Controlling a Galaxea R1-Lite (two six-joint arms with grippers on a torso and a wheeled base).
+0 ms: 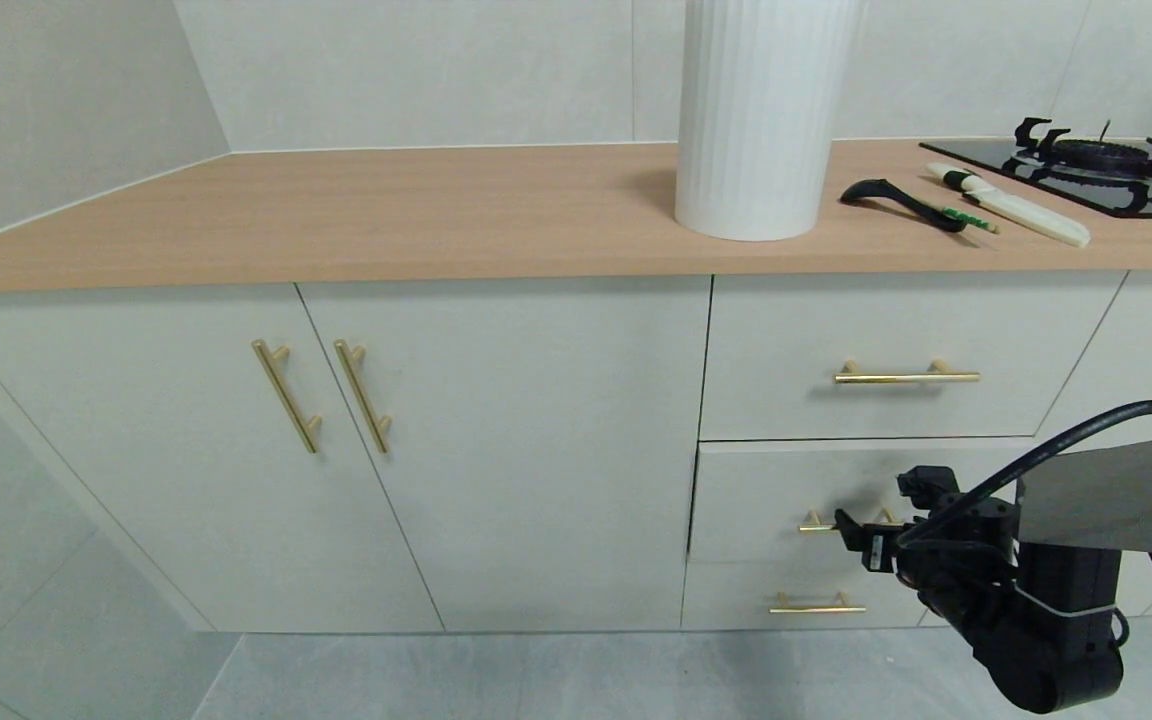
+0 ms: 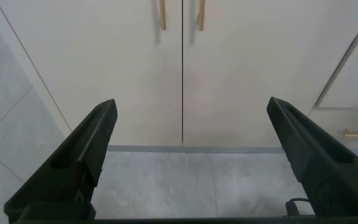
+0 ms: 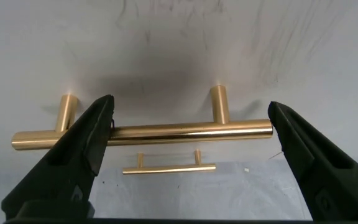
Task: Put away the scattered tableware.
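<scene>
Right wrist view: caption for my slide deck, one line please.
Open right gripper facing the middle drawer's gold bar handle, with the bottom drawer's handle beyond.

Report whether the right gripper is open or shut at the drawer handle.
The right gripper is open: its fingers stand wide apart, with the gold drawer handle crossing the gap between them, unclamped.

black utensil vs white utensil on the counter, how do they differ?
Black utensil is dark and curved; white utensil is pale and straight. The white one lies nearer the hob. Both lie flat on the counter, right of the white container.
</scene>
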